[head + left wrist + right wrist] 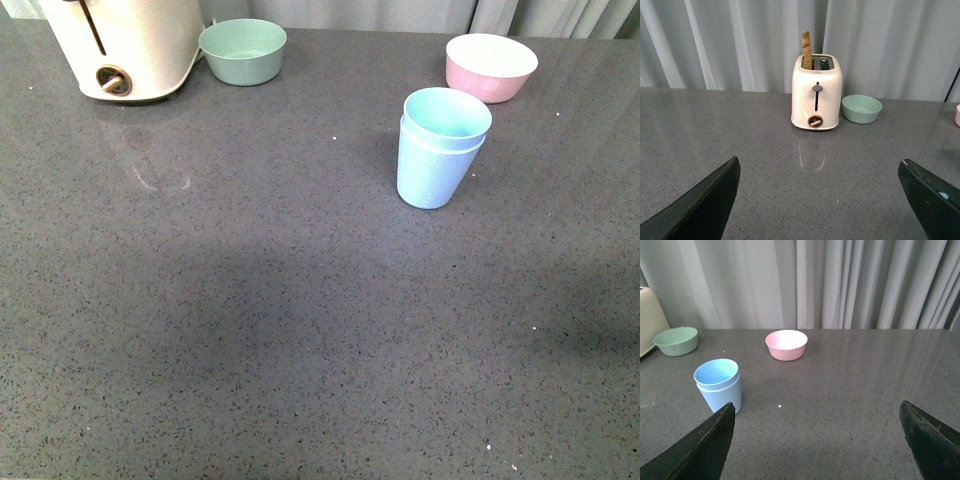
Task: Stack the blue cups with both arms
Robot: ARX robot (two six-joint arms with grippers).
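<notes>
Pale blue, the blue cups (pixel 440 147) stand nested one inside the other on the grey tabletop (pixel 250 330), just in front of the pink bowl (pixel 490 66). Both arms hang back with fingers (pixel 700 205) (pixel 697 450) spread wide, holding nothing.

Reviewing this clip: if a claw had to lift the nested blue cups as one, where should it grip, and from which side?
Grip the outer cup's wall on the blue cups below the double rim, coming from the robot's side. They stand upright and taper downward; the pink bowl crowds the far side.
</notes>
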